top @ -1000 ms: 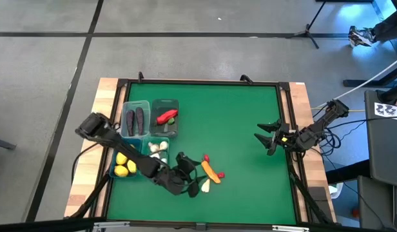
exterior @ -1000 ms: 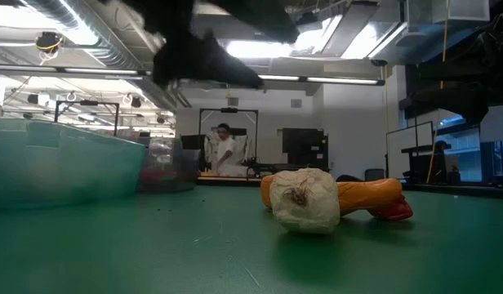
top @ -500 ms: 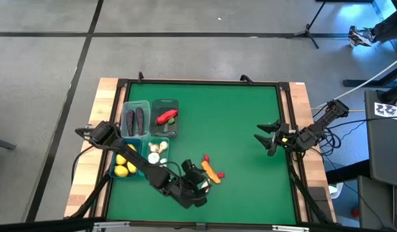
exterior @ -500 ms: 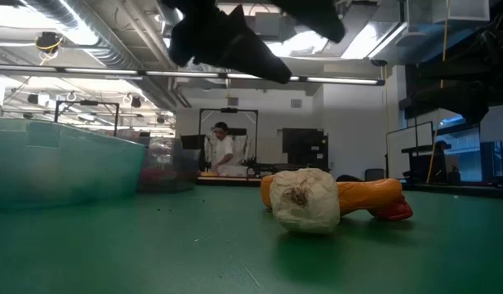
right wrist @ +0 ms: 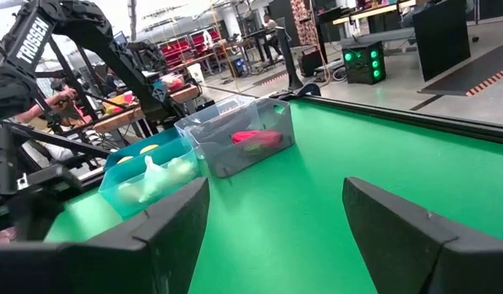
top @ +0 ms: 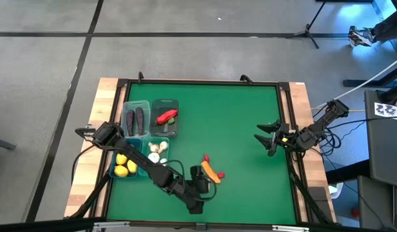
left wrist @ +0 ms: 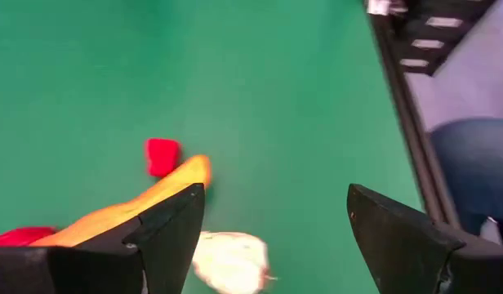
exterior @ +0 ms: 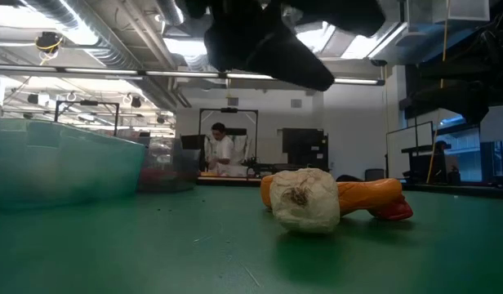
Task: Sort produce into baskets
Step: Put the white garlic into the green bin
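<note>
The garlic bulb (left wrist: pixel 229 261) is seen loose on the table, close to the carrot (left wrist: pixel 129 211), just ahead of the left gripper (left wrist: pixel 272 219), whose jaws are spread wide and empty. The right gripper (top: pixel 267 138), also open, is parked well apart.

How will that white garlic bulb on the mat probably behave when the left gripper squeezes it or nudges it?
The garlic bulb looks rounded with a lumpy, wrinkled skin, so a nudge would probably rock it rather than roll it far. It lies near the carrot, which may shift with it. The open left gripper looks wide enough to straddle it, and the matte surface probably grips well.
</note>
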Controlling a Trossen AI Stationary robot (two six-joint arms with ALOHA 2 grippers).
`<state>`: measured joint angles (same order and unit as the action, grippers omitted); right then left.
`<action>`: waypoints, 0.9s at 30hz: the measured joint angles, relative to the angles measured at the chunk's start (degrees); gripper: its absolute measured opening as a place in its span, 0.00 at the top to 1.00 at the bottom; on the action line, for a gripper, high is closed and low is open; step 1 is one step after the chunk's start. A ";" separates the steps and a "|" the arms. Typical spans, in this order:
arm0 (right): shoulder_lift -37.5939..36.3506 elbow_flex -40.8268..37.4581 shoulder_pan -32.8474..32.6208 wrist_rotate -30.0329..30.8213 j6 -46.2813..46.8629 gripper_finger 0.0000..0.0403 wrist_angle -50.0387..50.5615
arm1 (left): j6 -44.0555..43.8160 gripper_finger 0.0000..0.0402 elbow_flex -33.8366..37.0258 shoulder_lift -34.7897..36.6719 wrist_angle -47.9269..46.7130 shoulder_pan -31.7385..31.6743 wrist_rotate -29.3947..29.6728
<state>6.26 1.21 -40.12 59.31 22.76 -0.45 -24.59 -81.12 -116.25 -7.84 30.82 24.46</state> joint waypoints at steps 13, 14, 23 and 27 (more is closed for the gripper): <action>0.08 0.01 0.02 0.00 -0.09 0.30 0.00 | 10.94 0.26 0.90 -2.61 2.09 -0.69 -5.46; 0.12 0.02 0.01 -0.02 -0.09 0.30 0.01 | 10.71 0.26 1.43 -2.66 2.24 -0.69 -5.58; 1.09 0.02 0.02 -0.18 -0.22 0.30 0.02 | 10.65 0.26 8.14 -3.14 13.40 -1.26 -5.97; 1.14 0.02 0.00 -0.17 -0.28 0.30 0.02 | 11.82 0.26 9.83 -3.14 15.62 -1.92 -6.95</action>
<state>7.40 1.23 -40.12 59.13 22.48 -0.43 -12.77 -71.30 -119.39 7.78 28.91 17.51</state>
